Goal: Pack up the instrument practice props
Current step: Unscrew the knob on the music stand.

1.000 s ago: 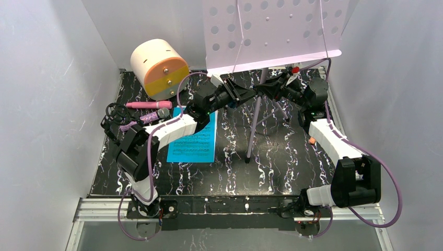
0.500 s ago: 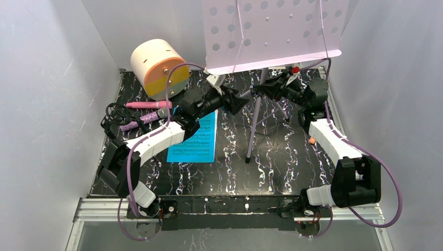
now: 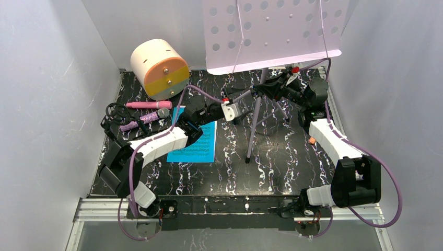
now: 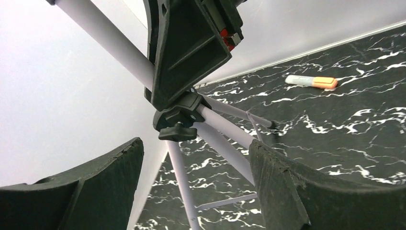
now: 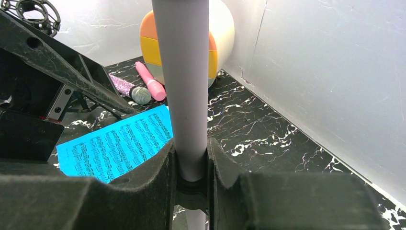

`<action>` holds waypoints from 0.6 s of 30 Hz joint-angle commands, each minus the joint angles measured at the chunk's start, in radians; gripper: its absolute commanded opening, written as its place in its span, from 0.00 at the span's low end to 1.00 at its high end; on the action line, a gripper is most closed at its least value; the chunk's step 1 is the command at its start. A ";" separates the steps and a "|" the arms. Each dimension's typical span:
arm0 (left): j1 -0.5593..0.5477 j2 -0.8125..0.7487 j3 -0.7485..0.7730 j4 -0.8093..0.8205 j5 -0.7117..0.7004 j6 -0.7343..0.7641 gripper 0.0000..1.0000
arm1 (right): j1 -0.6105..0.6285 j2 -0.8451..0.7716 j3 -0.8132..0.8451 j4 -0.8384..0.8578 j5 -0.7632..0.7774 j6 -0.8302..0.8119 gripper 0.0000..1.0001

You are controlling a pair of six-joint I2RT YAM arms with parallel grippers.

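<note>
The lilac perforated music rack point(image 3: 271, 31) stands at the back on its pole point(image 3: 257, 112) and tripod legs. My right gripper point(image 3: 261, 90) is shut on the pole, as the right wrist view shows point(image 5: 191, 163). My left gripper point(image 3: 243, 114) is open just left of the pole. In the left wrist view point(image 4: 196, 187) the black tripod hub point(image 4: 178, 120) and the legs lie beyond its fingers. A pink microphone point(image 3: 141, 104), a purple microphone point(image 3: 149, 117) and black mic tripods point(image 3: 117, 112) lie at the left. A blue sheet-music page point(image 3: 196, 141) lies under my left arm.
The cream cylinder box point(image 3: 159, 68) with an orange-grey face stands at the back left. A small white and orange piece point(image 3: 312, 140) lies by my right arm. White walls close in the black marbled table point(image 3: 282, 162) on three sides.
My left gripper has moved a little at about the same height and turned to face the pole. My right gripper has kept its hold on the pole.
</note>
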State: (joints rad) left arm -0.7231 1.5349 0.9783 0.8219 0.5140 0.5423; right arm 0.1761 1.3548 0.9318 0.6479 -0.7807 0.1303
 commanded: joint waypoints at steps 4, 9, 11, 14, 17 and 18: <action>-0.006 0.037 0.059 0.045 0.034 0.113 0.78 | -0.009 0.035 0.009 -0.128 0.028 0.019 0.01; -0.009 0.055 0.079 0.044 0.028 0.115 0.82 | -0.009 0.036 0.011 -0.134 0.028 0.019 0.01; -0.010 0.061 0.087 0.045 0.028 0.115 0.82 | -0.009 0.036 0.011 -0.134 0.027 0.019 0.01; -0.014 0.067 0.092 0.045 0.026 0.155 0.78 | -0.010 0.039 0.012 -0.135 0.026 0.017 0.01; -0.022 0.076 0.090 0.044 0.023 0.229 0.73 | -0.009 0.041 0.011 -0.134 0.027 0.017 0.01; -0.024 0.078 0.088 0.044 0.021 0.253 0.71 | -0.010 0.040 0.012 -0.134 0.027 0.017 0.01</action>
State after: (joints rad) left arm -0.7334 1.5997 1.0370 0.8379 0.5301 0.6933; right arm 0.1761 1.3567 0.9348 0.6445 -0.7841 0.1280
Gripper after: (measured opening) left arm 0.740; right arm 0.316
